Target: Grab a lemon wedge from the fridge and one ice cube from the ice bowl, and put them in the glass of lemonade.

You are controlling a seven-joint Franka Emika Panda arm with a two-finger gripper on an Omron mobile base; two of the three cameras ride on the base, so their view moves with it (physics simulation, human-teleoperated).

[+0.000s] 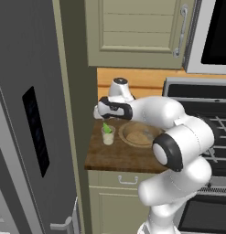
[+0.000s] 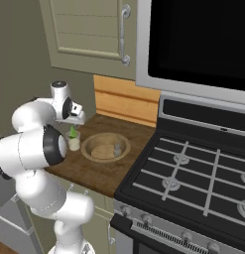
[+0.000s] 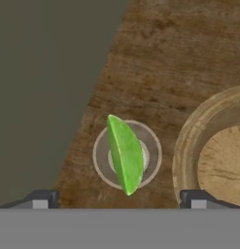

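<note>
Left base view: the gripper hung just above the glass of lemonade, which stood on the wooden counter close to its left edge. The lemon wedge stuck up out of the glass, tilted, bright green-yellow. The ice bowl sat just to the right of the glass, partly behind the arm's forearm. The fridge filled the left side, a door open, black dispenser panel facing the camera. Finger gap hard to read here.

Right base view: the gripper sat over the glass of lemonade; the lemon wedge poked above the rim. The ice bowl was beside the glass toward the stove, with one small pale lump inside, too small to identify.

Hand view: looking straight down, the lemon wedge lay across the mouth of the glass of lemonade. The two fingertips stood far apart at the bottom corners, wide open, with nothing between them and no contact with the wedge. The ice bowl rim curved in at right, near the glass.
</note>
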